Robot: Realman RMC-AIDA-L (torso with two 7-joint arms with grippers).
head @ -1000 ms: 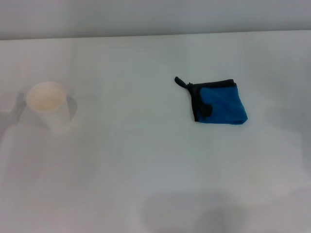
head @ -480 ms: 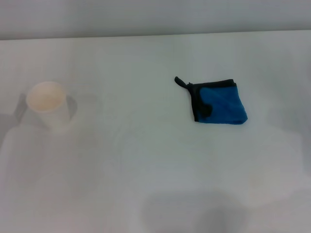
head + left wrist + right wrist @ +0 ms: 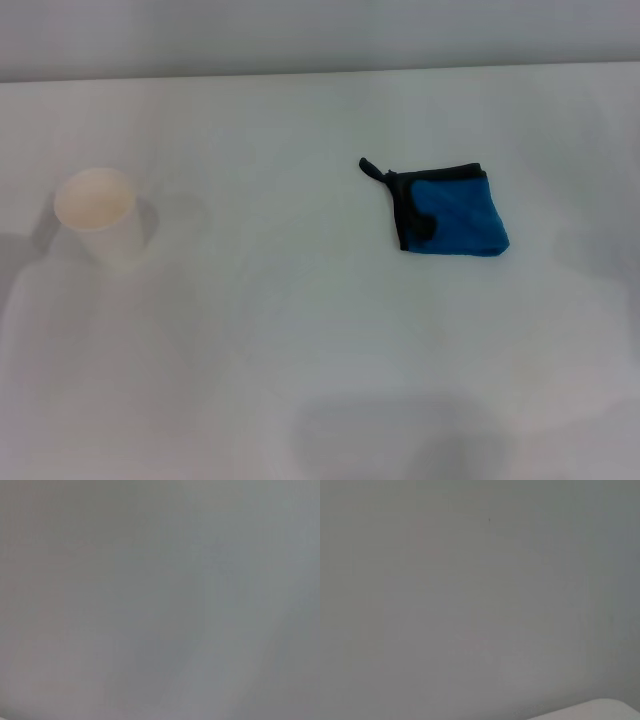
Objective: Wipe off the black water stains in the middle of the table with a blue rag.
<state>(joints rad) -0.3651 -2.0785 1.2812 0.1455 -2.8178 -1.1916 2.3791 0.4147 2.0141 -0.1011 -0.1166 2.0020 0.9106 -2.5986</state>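
Observation:
The blue rag (image 3: pixel 455 213) lies folded on the white table (image 3: pixel 300 330), right of the middle, with black edging along its far and left sides and a small black loop (image 3: pixel 369 168) at its far left corner. No black water stain shows on the table in any view. Neither gripper is in the head view. Both wrist views show only a plain grey-white surface.
A white paper cup (image 3: pixel 99 215) stands upright at the left of the table. The table's far edge (image 3: pixel 320 72) runs across the top of the head view. Soft shadows lie along the near edge.

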